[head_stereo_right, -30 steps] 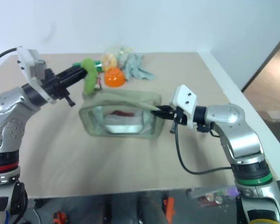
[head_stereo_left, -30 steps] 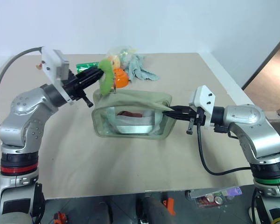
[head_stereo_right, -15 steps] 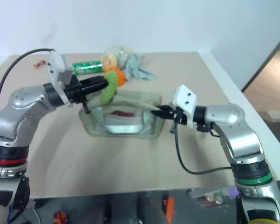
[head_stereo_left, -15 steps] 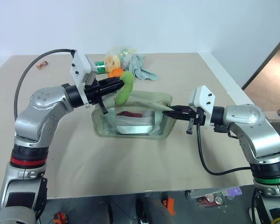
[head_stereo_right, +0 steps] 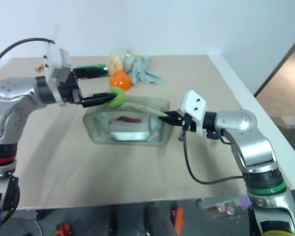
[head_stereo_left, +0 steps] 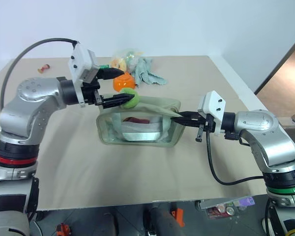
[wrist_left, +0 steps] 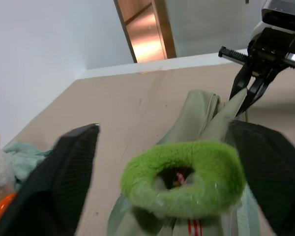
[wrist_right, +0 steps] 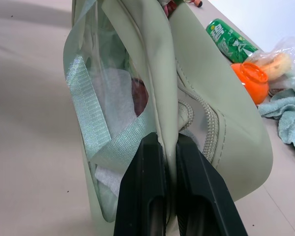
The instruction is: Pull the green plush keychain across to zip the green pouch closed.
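The green pouch (head_stereo_left: 137, 129) lies in the middle of the table, its clear window facing me and something red inside. The green plush keychain (head_stereo_left: 130, 97) rests on the pouch's top edge near its left end. My left gripper (head_stereo_left: 122, 86) is open, its fingers (wrist_left: 64, 167) spread to either side of the keychain (wrist_left: 184, 177) without gripping it. The lower fingertip lies right against the fuzzy ring. My right gripper (head_stereo_left: 179, 116) is shut on the fabric at the pouch's right end (wrist_right: 187, 98), holding it taut.
Behind the pouch stand an orange bowl (head_stereo_left: 124, 81), a green soda can (wrist_right: 231, 42), a grey-green rag (head_stereo_left: 148, 72) and a plastic bag of food (head_stereo_left: 124, 60). A small red item (head_stereo_left: 43, 67) lies far left. The table's right edge (head_stereo_left: 246, 91) drops to the floor.
My left gripper carried the keychain rightward along the pouch's top, then opened and let it go. The keychain now sits on the pouch. The right gripper has not moved.
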